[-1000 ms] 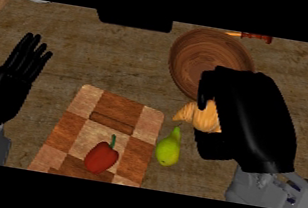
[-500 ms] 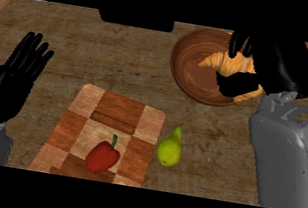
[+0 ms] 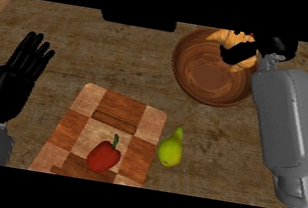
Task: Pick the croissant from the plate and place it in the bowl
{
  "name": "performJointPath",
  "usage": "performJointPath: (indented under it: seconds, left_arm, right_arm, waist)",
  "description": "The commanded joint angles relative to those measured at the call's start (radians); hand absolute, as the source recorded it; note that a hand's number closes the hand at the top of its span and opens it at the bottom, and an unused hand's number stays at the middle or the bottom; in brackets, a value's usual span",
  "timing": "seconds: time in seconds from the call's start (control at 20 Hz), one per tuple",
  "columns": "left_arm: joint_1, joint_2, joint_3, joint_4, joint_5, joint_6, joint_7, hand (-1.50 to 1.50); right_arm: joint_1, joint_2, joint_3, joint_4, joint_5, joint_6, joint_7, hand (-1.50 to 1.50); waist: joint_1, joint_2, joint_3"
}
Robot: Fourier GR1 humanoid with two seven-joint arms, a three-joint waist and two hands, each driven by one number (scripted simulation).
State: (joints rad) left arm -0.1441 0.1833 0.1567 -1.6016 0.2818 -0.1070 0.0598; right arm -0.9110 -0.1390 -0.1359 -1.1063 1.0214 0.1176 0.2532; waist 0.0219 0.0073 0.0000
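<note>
The golden croissant [image 3: 233, 38] hangs over the far right rim of the brown wooden bowl [image 3: 208, 74]. My right hand [image 3: 277, 45] is curled round it, with a black finger crossing its front and hiding part of it. The grey right forearm stretches up along the bowl's right side. At the left edge, my left hand [image 3: 13, 80] rests open with its fingers pointing up, well away from the bowl. No plate shows in this view.
A checkered wooden cutting board [image 3: 113, 120] lies at the lower middle with a red bell pepper [image 3: 105, 155] on it. A yellow-green pear [image 3: 170, 149] stands just right of the board. A dark object [image 3: 138, 20] sits at the counter's far edge.
My right hand has carried the croissant away from me, from the counter right of the pear to above the bowl's far rim. The left hand has not moved.
</note>
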Motion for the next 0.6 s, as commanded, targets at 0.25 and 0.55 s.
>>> performJointPath:
  seconds: [0.25, 0.55]
  left_arm:
    - [-0.056, 0.027, 0.016, 0.032, 0.029, -0.033, 0.020, 0.00]
    - [-0.077, -0.019, -0.025, 0.038, -0.015, 0.012, 0.009, 0.00]
  right_arm:
    - [-0.159, -0.050, -0.045, 0.524, 0.055, -0.118, -0.083, 1.50]
    - [-0.196, -0.034, -0.139, 0.705, -0.048, -0.076, -0.168, -1.50]
  waist:
    - [0.035, 0.014, 0.000]
    - [0.042, 0.020, 0.001]
